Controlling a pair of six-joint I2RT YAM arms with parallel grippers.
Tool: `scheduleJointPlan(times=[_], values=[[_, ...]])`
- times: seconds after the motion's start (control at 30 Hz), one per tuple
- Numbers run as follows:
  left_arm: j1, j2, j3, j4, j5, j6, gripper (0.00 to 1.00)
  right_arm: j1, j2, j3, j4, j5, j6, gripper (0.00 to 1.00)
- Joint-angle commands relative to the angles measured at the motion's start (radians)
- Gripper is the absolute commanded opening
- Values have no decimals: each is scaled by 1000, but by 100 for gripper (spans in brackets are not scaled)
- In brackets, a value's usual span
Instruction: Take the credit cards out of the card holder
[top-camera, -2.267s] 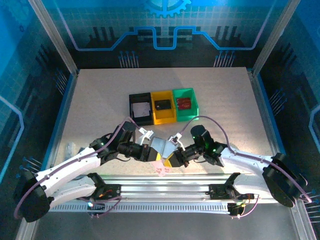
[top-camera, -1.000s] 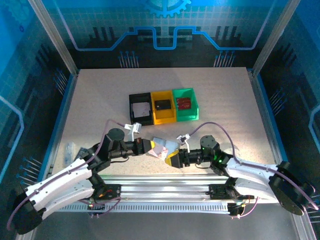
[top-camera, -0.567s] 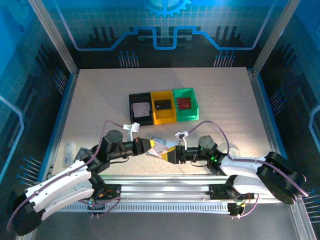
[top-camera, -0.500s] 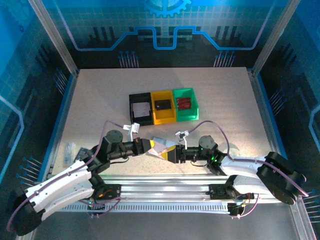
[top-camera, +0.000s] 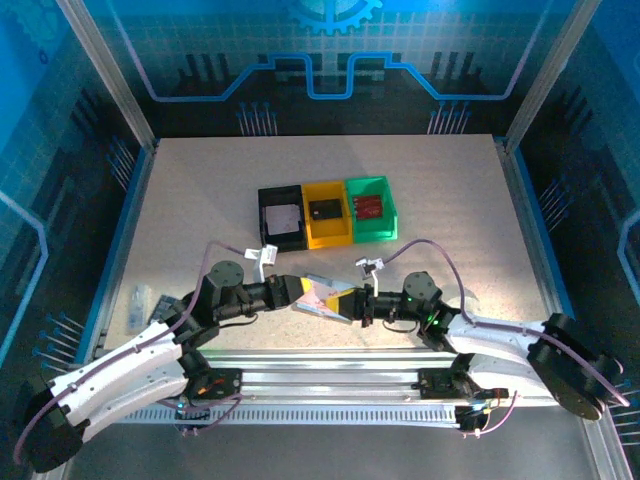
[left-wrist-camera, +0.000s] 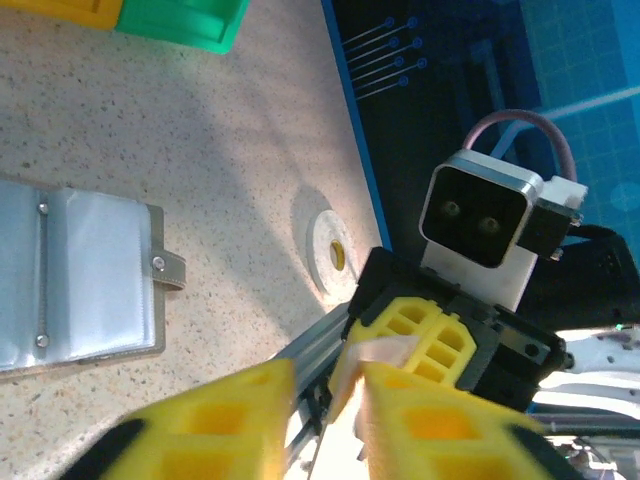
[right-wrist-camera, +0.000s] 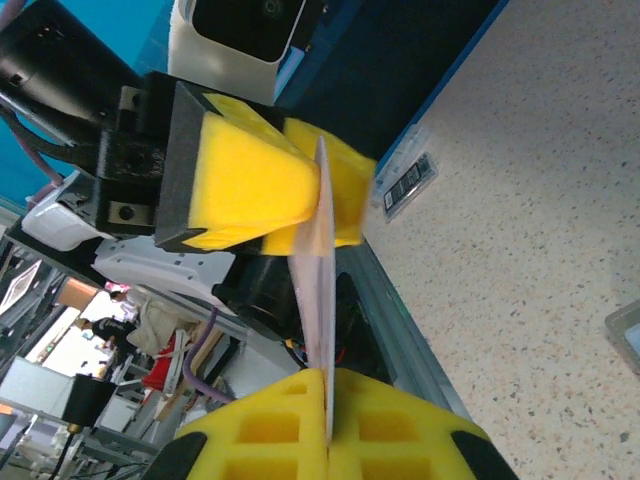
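Observation:
The card holder (left-wrist-camera: 75, 270) lies open on the table, silvery inside, its tab (left-wrist-camera: 170, 270) pointing right; from above the card holder (top-camera: 316, 283) sits under the two meeting grippers. A pale credit card (right-wrist-camera: 322, 270) stands on edge in the air. My right gripper (right-wrist-camera: 328, 400) is shut on its near end. The far end reaches between the fingers of my left gripper (left-wrist-camera: 328, 400), which stand apart with a gap beside the card. In the top view, left gripper (top-camera: 305, 293) and right gripper (top-camera: 345, 300) face each other. Other credit cards lie in the bins: pale (top-camera: 283, 217), dark (top-camera: 323, 210), red (top-camera: 370, 206).
Black bin (top-camera: 262, 228), yellow bin (top-camera: 342, 236) and green bin (top-camera: 391, 225) stand in a row behind the grippers. A white tape roll (left-wrist-camera: 330, 255) lies near the table's front right. A small packet (top-camera: 138, 300) lies at the left edge. The front rail runs just below the grippers.
The right gripper came up to the card held by the left gripper and shut on it. The left gripper's fingers have parted from the card.

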Motion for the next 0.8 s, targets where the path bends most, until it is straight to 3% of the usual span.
scheduleJointPlan(times=[0.0, 0.2, 0.37, 0.5, 0.77], values=[[-9, -26, 28, -87, 37, 55, 40, -22, -69, 10, -63, 7, -36, 0], [-7, -36, 113, -313, 159, 189, 52, -149, -179, 36, -253, -221, -58, 0], [-7, -39, 132, -367, 273, 238, 56, -197, -187, 132, -468, -439, -155, 0], [-7, -45, 148, -372, 322, 265, 56, -201, -166, 145, -445, -513, -154, 0], [-7, -57, 135, -316, 319, 256, 56, -201, -73, 133, -312, -570, -79, 0]])
